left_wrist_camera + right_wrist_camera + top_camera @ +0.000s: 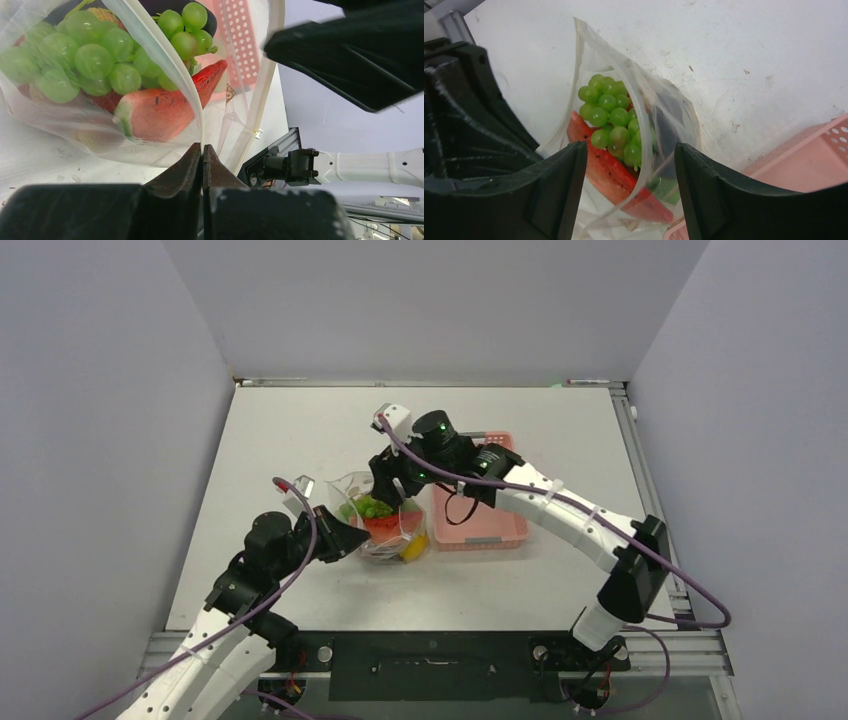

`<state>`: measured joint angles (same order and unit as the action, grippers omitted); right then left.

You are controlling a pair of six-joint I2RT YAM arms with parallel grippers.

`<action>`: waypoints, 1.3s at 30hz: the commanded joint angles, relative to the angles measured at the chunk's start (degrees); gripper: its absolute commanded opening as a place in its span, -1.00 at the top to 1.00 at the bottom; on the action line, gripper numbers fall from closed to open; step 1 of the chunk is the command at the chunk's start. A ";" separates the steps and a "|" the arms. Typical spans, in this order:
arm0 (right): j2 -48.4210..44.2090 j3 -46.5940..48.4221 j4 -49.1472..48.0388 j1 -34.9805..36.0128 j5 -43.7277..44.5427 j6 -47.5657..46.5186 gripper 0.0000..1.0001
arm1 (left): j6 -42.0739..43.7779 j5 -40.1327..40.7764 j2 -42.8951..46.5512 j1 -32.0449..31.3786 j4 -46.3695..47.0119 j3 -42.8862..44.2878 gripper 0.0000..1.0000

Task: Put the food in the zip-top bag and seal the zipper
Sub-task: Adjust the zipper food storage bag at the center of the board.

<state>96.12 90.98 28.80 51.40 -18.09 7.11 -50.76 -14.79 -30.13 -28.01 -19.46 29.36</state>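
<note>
The clear zip-top bag (pixel 385 538) stands open on the table beside the basket. Inside it lies the food: green grapes (pixel 609 112), a red watermelon slice (pixel 599 167), a dark eggplant (pixel 669 130) and a yellow piece (pixel 415 548). My left gripper (pixel 202 150) is shut on the whitish zipper (pixel 170 65) at the bag's near edge, holding the mouth up. My right gripper (pixel 629 147) hangs open just above the mouth, its fingers astride the other zipper strip (pixel 646 170) without pinching it. In the top view the right gripper (pixel 395 490) covers part of the bag.
The pink lattice basket (pixel 500 532) stands right of the bag, touching or almost touching it, under my right forearm. Grey walls close in the table on three sides. A metal rail runs along the near edge by the arm bases.
</note>
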 commanded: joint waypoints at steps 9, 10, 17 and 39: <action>-23.43 -21.74 -17.66 -0.56 0.18 -1.82 -0.36 | -0.57 0.63 -0.18 0.24 2.94 2.31 1.00; -24.72 -23.56 -18.70 -0.54 -0.64 -2.32 -0.32 | -0.52 0.64 -0.27 0.24 2.94 2.36 1.00; -31.64 -33.91 -22.36 -0.13 -5.06 -5.72 -0.23 | -0.57 0.64 -0.32 0.24 3.12 2.36 1.00; -39.08 -56.78 -49.21 12.30 6.36 -26.96 -0.08 | -0.57 -0.64 -2.38 0.24 4.43 2.80 1.00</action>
<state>55.61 34.22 -13.43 62.11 -16.27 -14.94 -50.89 -14.41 -32.25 -28.01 -18.96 29.39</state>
